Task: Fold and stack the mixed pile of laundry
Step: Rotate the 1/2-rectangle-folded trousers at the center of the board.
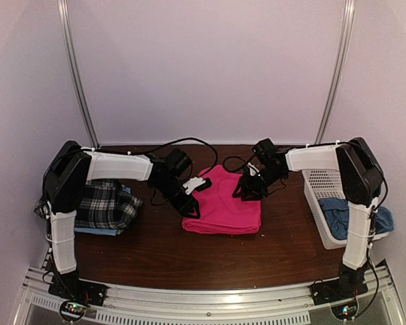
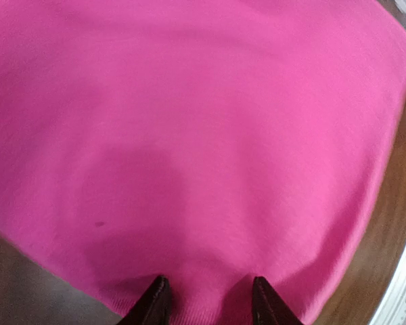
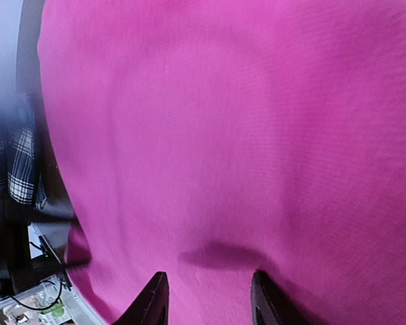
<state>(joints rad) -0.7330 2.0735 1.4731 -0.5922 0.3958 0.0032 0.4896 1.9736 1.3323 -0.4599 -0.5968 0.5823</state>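
Observation:
The hot-pink trousers [image 1: 223,203] lie folded in a rough square at the middle of the table. They fill the left wrist view [image 2: 203,135] and the right wrist view [image 3: 243,135]. My left gripper [image 1: 189,206] is at their left edge, open, its fingertips [image 2: 155,301] resting on the cloth with nothing between them. My right gripper [image 1: 245,191] is over their right part, open, its fingertips [image 3: 157,298] just above the cloth. The plaid shirt [image 1: 107,203] lies at the left on a light blue shirt [image 1: 95,231]. A duller blue cloth [image 1: 345,215] lies in the basket.
The white lattice basket [image 1: 319,183] stands at the table's right edge. Brown table [image 1: 210,257] stretches in front of the trousers. A metal rail [image 1: 210,298] runs along the near edge. White walls close the back and sides.

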